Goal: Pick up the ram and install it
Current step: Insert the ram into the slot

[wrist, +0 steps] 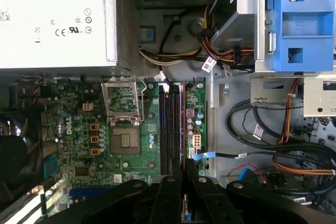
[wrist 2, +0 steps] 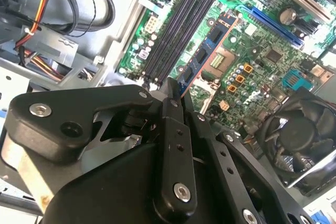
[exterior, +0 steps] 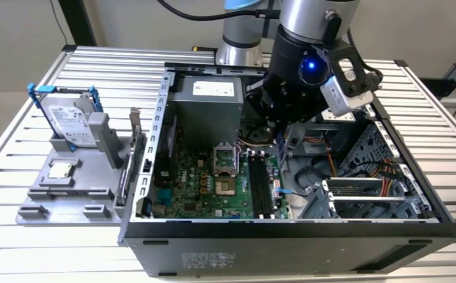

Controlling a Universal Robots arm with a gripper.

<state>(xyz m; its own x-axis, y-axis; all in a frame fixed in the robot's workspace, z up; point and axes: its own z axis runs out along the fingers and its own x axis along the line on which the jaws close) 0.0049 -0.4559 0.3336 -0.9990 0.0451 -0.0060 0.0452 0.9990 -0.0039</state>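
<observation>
A robot arm reaches into an open computer case (exterior: 291, 233) on a slatted metal bench (exterior: 110, 71). Its pincer (wrist 2: 178, 95) is clamped on the ram (wrist 2: 207, 51), a slim bluish stick held above the green motherboard (wrist: 131, 129), just beside the black memory slots (wrist: 170, 124). A hard drive (exterior: 66, 121) stands in a grey tray (exterior: 62, 203) at the exterior view's left.

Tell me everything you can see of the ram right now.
The ram is a thin, long, narrow board, bluish with dark rectangular chips in a row and an orange-lit edge. In the second wrist view it sticks out from the gripper, whose black fingers are closed on its near end. It hangs edge-on above the green motherboard, away from the CPU socket, beside and roughly parallel to the black memory slots, not yet seated in one.
</observation>
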